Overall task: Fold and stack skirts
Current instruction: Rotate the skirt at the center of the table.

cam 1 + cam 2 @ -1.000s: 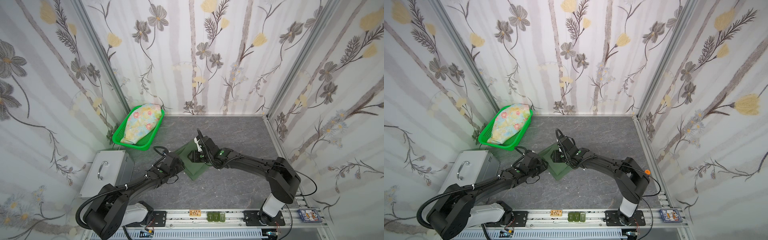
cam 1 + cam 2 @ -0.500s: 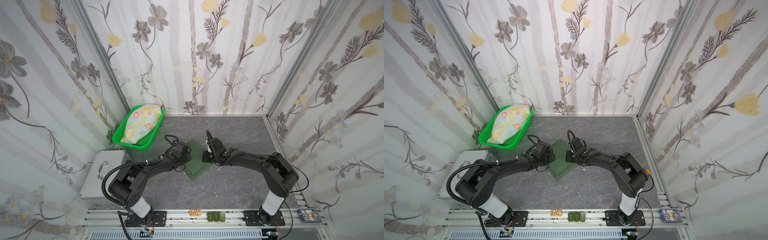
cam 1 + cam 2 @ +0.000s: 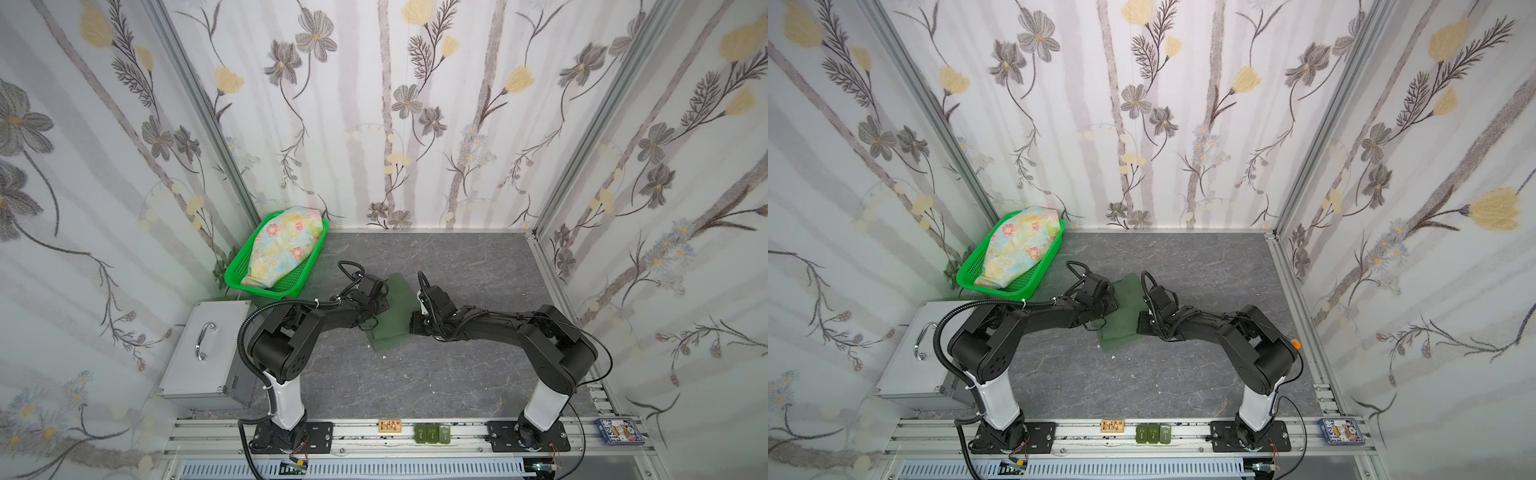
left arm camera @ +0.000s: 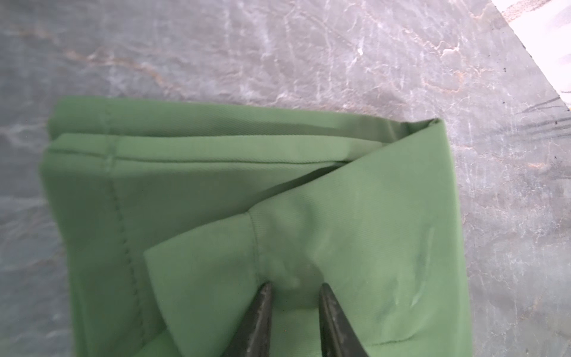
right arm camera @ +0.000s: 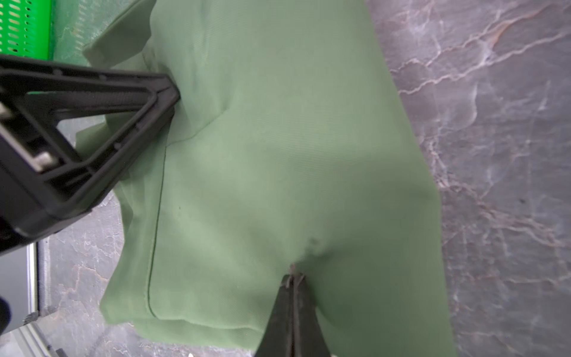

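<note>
- Grey marbled tabletop [image 3: 457, 374], boxed in by flower-papered walls [image 3: 415, 124]. The left arm [image 3: 291, 332] and right arm [image 3: 519, 324] rise from bases on the near rail [image 3: 365, 432], bend at the elbow and stretch low and inward, their wrists facing each other mid-table.
- The olive-green skirt [image 3: 395, 320] lies folded on the table between the two wrists. The left wrist view shows stacked layers and a turned-over corner.
- The left gripper [image 4: 296, 296] meets the skirt from the basket side, its fingers narrowly apart with a pucker of cloth nipped between them.
- The right gripper [image 5: 293, 278] meets the opposite edge, jaws pressed together on a small pinch of cloth at the tip.
- The floral skirt [image 3: 282, 249] lies bundled in the green basket [image 3: 232, 278] at the far left corner, well apart from both grippers.
- A metal case [image 3: 199, 353] sits beside the left arm's base.
</note>
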### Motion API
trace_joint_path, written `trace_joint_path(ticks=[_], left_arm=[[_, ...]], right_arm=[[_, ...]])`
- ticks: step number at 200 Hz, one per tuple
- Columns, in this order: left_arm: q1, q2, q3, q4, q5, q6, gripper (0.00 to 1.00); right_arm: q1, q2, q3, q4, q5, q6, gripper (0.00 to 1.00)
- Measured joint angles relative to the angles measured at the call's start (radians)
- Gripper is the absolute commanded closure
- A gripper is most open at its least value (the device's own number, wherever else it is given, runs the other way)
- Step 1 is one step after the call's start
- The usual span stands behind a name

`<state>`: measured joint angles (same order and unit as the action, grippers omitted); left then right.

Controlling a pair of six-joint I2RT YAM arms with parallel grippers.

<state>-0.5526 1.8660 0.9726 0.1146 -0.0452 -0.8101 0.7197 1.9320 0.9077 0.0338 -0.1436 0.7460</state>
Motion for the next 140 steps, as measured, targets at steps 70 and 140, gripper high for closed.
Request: trace_joint_path(ticks=[70,140], left_arm=[[-0.024,0.051,0.146,-0.066,0.006,0.126,0.70],[-0.045,-0.176,0.064,-0.075,0.025,0.112,0.68]], right_arm=[[-0.037,-0.152,-0.048,0.014,-0.032,0.042,1.00],[-0.113,-0.042,0.174,-0.034,-0.035,-0.078,1.00]])
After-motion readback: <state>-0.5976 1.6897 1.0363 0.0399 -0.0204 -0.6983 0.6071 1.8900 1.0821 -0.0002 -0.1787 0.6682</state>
